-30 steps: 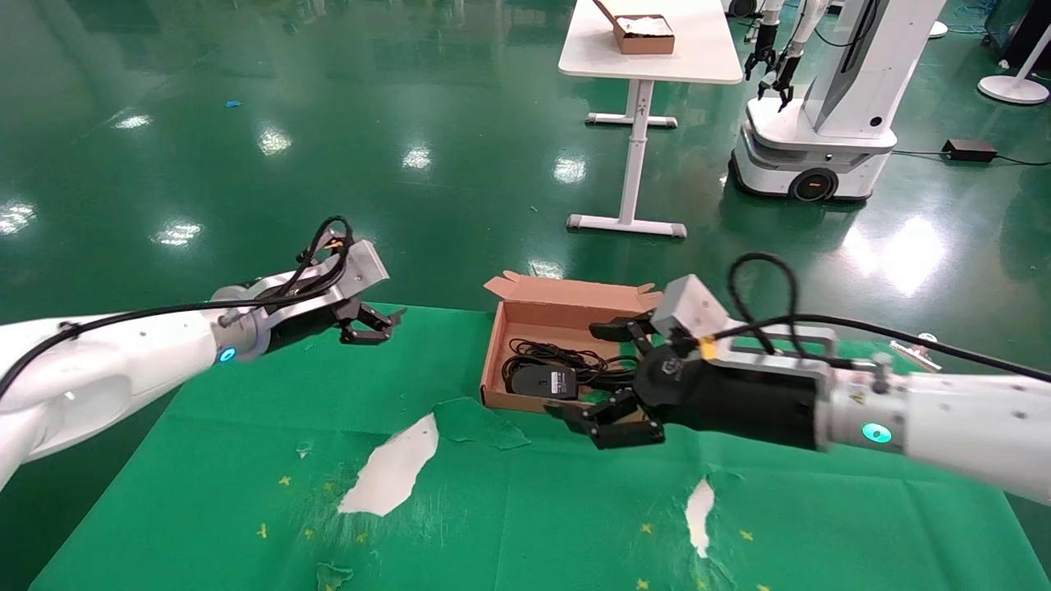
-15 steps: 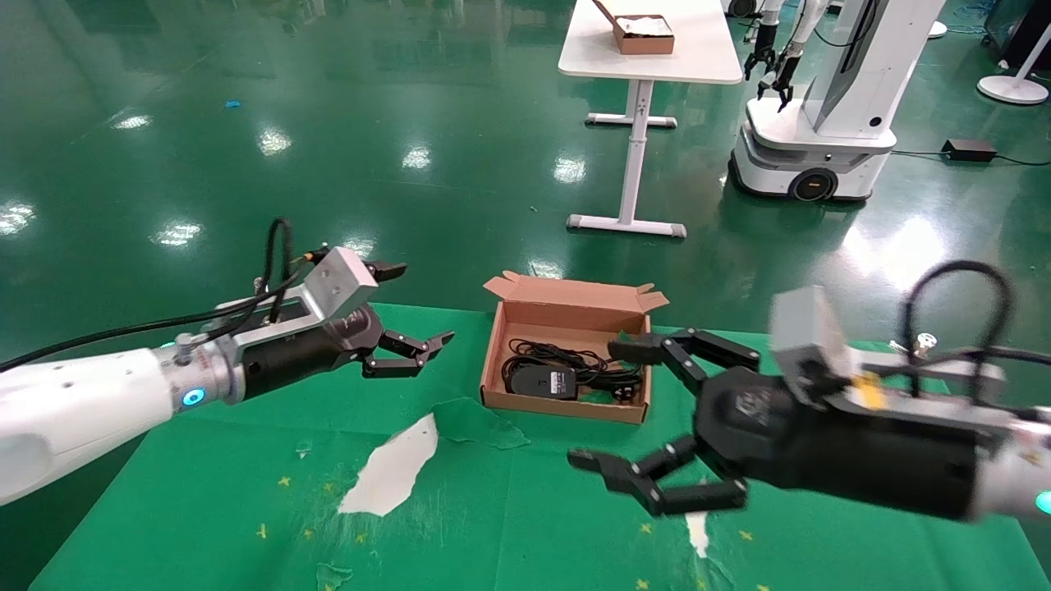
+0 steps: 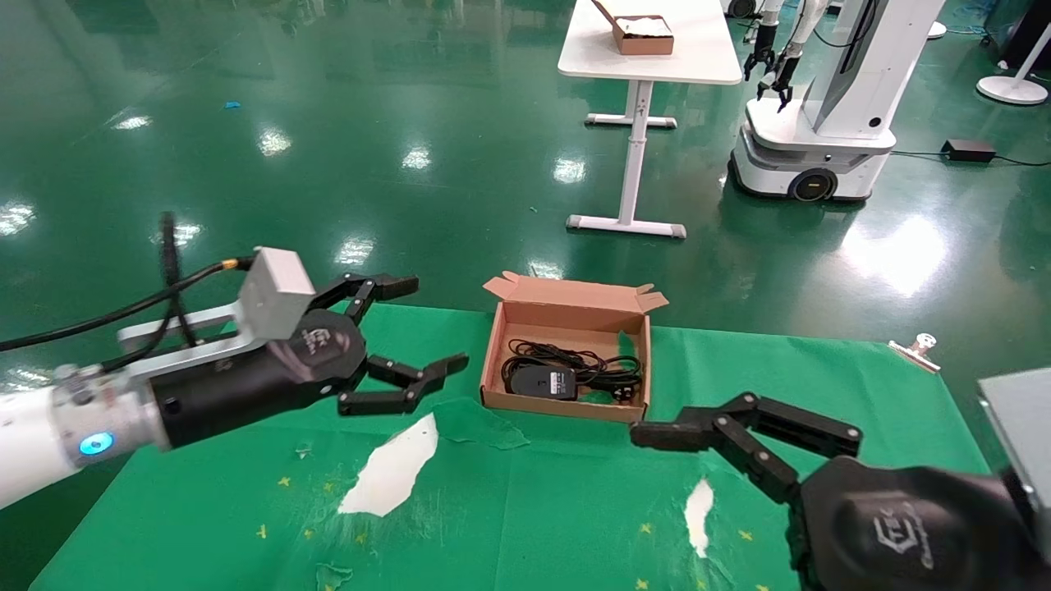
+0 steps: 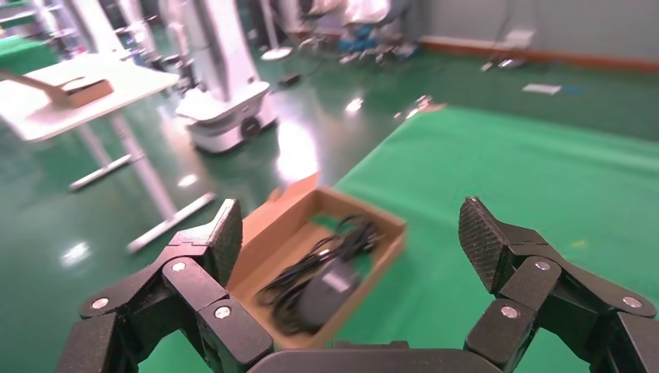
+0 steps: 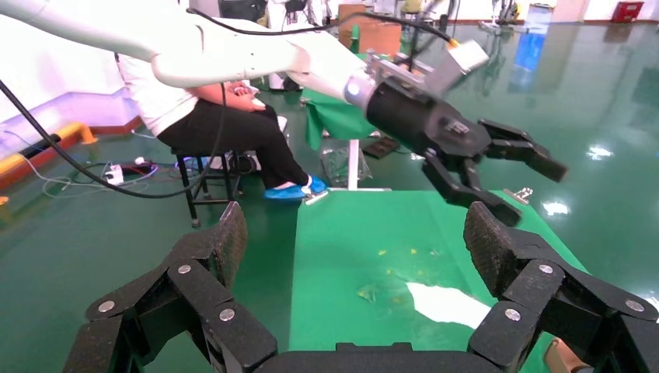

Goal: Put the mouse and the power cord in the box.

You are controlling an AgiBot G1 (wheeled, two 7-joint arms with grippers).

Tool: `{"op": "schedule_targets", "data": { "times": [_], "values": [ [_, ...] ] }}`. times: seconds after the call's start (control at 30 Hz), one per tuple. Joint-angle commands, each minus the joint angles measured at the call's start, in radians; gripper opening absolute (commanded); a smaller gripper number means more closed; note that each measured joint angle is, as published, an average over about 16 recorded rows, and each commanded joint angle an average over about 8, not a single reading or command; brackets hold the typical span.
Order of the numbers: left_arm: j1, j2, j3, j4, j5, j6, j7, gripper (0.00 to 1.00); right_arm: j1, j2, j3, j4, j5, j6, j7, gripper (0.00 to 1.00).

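Left arm is reaching in from the left, forearm roughly level, left gripper [image 3: 423, 328] hanging above the table with fingers [image 4: 214, 241] spread wide and holding nothing. Right arm is raised at the near right corner, right gripper [image 5: 353, 241] also spread wide and empty, with only its upper finger [image 3: 722, 427] showing in the head view.

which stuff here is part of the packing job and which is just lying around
Part of the job:
- box, on the green cloth
- mouse, inside the box
- black cables bundled in the box beside it

Just lying about:
- metal clip at the cloth's far right edge
- smaller box on the white table
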Motion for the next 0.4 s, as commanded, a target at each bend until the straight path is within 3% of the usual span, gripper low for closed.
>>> {"op": "schedule_targets", "data": {
  "times": [0.03, 0.4],
  "values": [
    [0.021, -0.020, -0.026, -0.033, -0.012, 0.035, -0.026, 1.00, -0.011, 0.013, 0.009, 0.016, 0.016, -0.012, 0.004, 1.00],
    [0.118, -0.113, -0.148, -0.192, -0.070, 0.200, -0.148, 1.00, -0.010, 0.013, 0.008, 0.016, 0.017, -0.012, 0.004, 1.00]
  ]
}}
